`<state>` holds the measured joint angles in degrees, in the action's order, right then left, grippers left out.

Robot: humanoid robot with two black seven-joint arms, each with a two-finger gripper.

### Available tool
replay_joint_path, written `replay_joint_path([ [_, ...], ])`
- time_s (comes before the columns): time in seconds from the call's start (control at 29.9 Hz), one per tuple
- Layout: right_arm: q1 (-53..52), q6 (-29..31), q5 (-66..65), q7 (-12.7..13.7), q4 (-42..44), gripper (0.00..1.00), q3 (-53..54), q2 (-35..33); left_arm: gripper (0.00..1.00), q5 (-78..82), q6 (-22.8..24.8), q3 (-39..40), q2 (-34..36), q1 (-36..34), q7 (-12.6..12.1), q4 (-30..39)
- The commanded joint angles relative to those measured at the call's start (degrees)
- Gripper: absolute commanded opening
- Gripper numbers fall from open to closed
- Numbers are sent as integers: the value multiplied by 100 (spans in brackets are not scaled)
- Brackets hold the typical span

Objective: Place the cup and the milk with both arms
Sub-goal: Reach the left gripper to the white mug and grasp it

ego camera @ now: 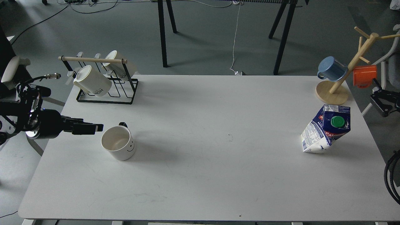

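A white cup (118,142) with a smiley face stands upright on the left part of the white table (203,140), its dark handle to the back. A blue and white milk carton (326,128) with a green cap stands at the right. My left gripper (93,127) reaches in low from the left, with its tip just left of the cup's rim. Its fingers show as one dark bar. My right gripper (381,104) is small and dark at the right edge, off the table, behind and to the right of the carton.
A black wire rack (106,93) with a wooden bar holds two white mugs at the back left. A wooden mug tree (332,92) with a blue mug and an orange mug stands at the back right, just behind the carton.
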<state>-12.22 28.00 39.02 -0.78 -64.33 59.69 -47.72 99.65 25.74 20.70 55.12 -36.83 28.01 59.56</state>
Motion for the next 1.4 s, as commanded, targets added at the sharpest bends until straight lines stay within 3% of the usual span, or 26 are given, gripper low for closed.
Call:
replay_joint_path([
  [0.0, 9, 0, 0, -2, 0, 98, 8, 0, 99, 19, -33, -31, -282, 53, -1, -164],
  [0.53, 132, 0, 9, -10, -9, 98, 43, 0, 99, 28, -42, -40, -809, 53, -1, -762],
  [0.7, 167, 0, 9, -10, -9, 98, 43, 0, 95, 72, -51, -40, -871, 53, -1, -780],
  [1.0, 167, 0, 9, -10, -9, 99, 69, 0, 80, 203, -508, -58, -1108, 62, -1, -903],
  [1.14, 167, 0, 18, -19, -9, 98, 87, 0, 66, 415, -517, -58, -1100, 62, -1, -903],
  [1.3, 167, 0, 18, -28, 0, 99, 87, 0, 42, 503, -526, -67, -1082, 71, -1, -885],
  [1.37, 167, 0, 18, -28, 9, 99, 87, 0, 39, 503, -526, -67, -1091, 80, -1, -885],
])
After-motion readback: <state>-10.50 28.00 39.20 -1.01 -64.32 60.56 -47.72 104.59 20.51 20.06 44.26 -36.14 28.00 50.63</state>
